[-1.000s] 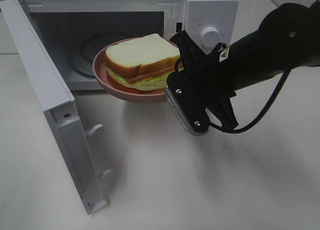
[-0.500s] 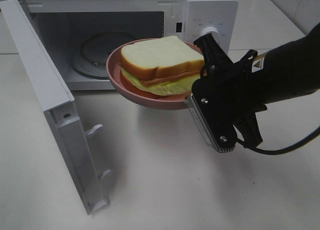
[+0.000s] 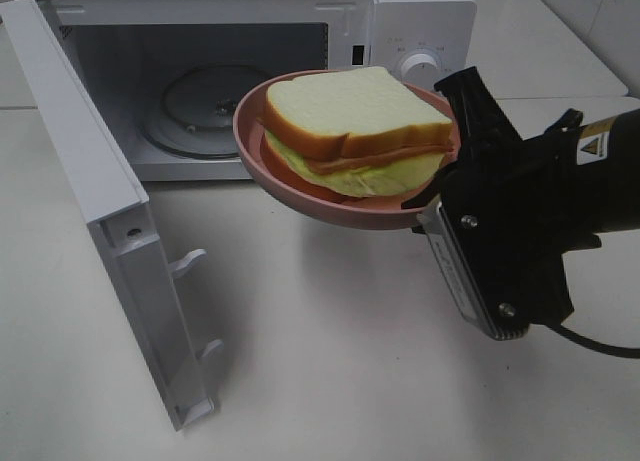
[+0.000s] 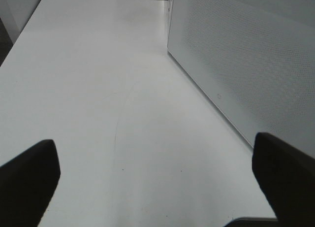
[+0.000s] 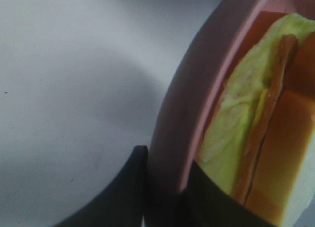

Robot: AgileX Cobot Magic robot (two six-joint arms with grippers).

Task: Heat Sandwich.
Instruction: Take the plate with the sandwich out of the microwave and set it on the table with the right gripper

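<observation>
The right gripper [image 3: 432, 196] pinched the plate [image 3: 300, 186] rim, jaws nearly closed, holding the sandwich [image 3: 350, 126] aloft before the open microwave [image 3: 420, 21]. Left gripper [image 4: 157, 178] idle, jaws wide, empty. Step: carrying the plate; next probably a level move.

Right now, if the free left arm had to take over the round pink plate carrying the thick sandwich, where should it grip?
Probably the round pink plate by its bare raised rim on the microwave-facing side, opposite the right gripper. The thick sandwich fills the middle.
</observation>
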